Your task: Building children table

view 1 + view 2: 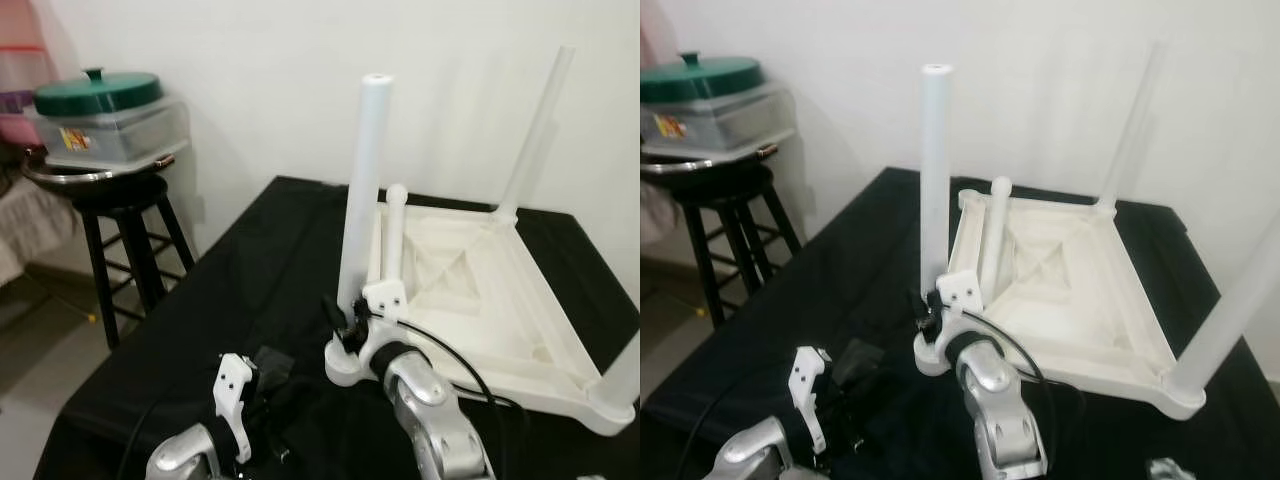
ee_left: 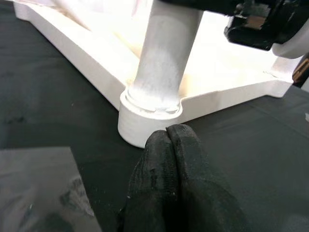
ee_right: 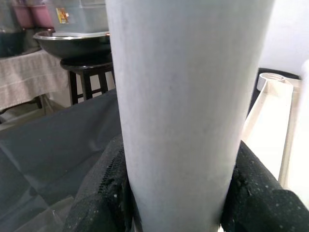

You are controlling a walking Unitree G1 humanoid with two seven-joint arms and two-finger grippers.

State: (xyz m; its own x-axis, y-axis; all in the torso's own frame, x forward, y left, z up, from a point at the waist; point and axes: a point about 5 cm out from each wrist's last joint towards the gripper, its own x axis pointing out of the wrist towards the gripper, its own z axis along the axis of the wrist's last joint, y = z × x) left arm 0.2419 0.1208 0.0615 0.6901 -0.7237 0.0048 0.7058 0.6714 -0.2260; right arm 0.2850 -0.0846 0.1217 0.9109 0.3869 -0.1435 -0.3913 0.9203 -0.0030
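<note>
Right gripper (image 3: 174,203) clamps the leg (image 1: 362,200) low, I think to seat it in the tabletop (image 1: 480,290) socket. Left gripper (image 2: 169,159) sits closed, empty, beside that corner.

Looks like a lived-in room of a home. Plain white wall (image 1: 260,90) behind a bench (image 1: 240,300) draped in black cloth. Off the bench's left edge, a black wooden stool (image 1: 125,235) stacked with a metal bowl (image 1: 70,172), a clear storage box (image 1: 115,130) and a green lid (image 1: 98,92). Beside it, furniture under a beige cloth (image 1: 30,225); pale floor (image 1: 45,345) below.
</note>
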